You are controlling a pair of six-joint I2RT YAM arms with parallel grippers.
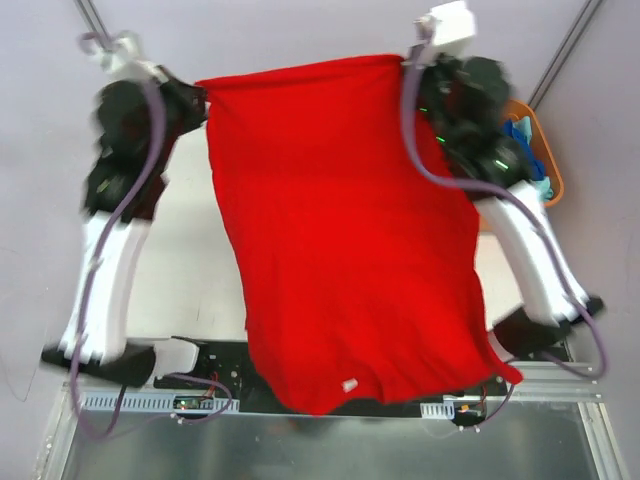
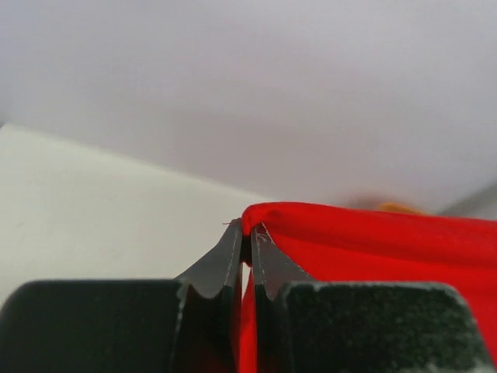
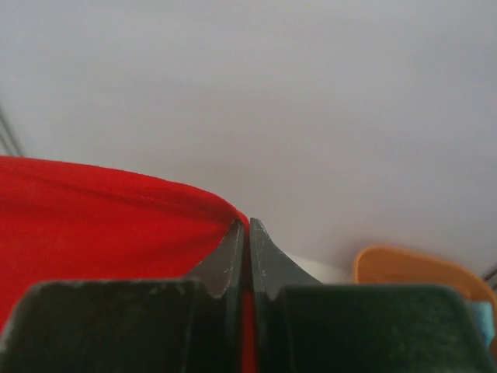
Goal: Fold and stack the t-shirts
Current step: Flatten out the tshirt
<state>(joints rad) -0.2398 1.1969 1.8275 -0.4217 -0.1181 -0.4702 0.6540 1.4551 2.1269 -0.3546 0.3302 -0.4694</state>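
My left gripper (image 2: 247, 235) is clenched on one corner of the red shirt (image 1: 340, 230). In its wrist view the jaws meet with a rolled hem of red cloth pinched at the tips. My right gripper (image 3: 248, 230) is clamped the same way on the opposite corner, the cloth running off to the left of its frame. In the top view the two grips sit at the upper left and upper right of the frame, with the hem drawn almost straight between them. I take that as deliberate: two corners held high and apart let the shirt hang as one flat sheet, so creases fall out before it goes down. From that edge the cloth drapes through the centre of the frame to the arm bases at the bottom, hiding much of the table (image 1: 190, 270). I cannot tell whether its lower end touches anything. It hangs skewed, the lower end further right, with a small white tag near the bottom. A tub (image 1: 556, 180) at the right edge holds blue and teal cloth (image 1: 520, 135), probably more shirts. No fold is made yet, and I judge laying the shirt flat comes next.
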